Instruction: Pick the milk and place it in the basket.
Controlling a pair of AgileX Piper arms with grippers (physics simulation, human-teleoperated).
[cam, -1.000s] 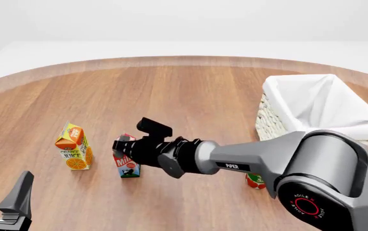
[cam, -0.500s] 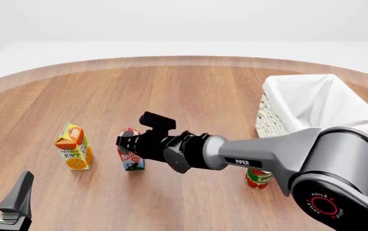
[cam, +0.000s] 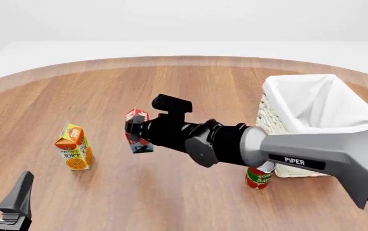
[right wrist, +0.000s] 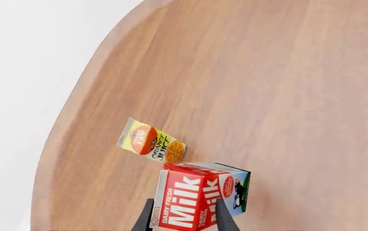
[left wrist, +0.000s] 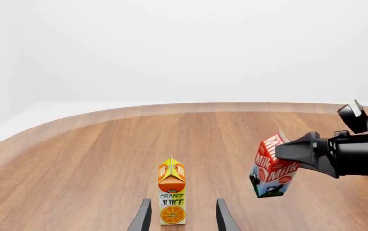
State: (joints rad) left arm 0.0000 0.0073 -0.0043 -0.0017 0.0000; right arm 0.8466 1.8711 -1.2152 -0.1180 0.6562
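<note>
Milk (cam: 137, 136) is now off the table (cam: 190, 86), clamped between the right gripper's (cam: 139, 131) fingers and tilted; half a second ago it stood on the wood beside the orange juice carton (cam: 73, 147). Right arm has swung up and toward the basket (cam: 312, 113), so the red can (cam: 258, 176), mostly hidden a second ago, shows more of its label below the forearm. Juice carton and basket have not moved. Left gripper (cam: 4, 202) remains low at the near edge, fingers apart and holding nothing.

Right gripper's body covers part of the milk in the front view; only the fingertips (right wrist: 147, 217) show in the right wrist view. Basket's near right corner is cut by the arm. The can's lettering can be read only in part. Left wrist view shows the carton (left wrist: 272, 166) clear of the table, the basket only a sliver at the frame edge.
</note>
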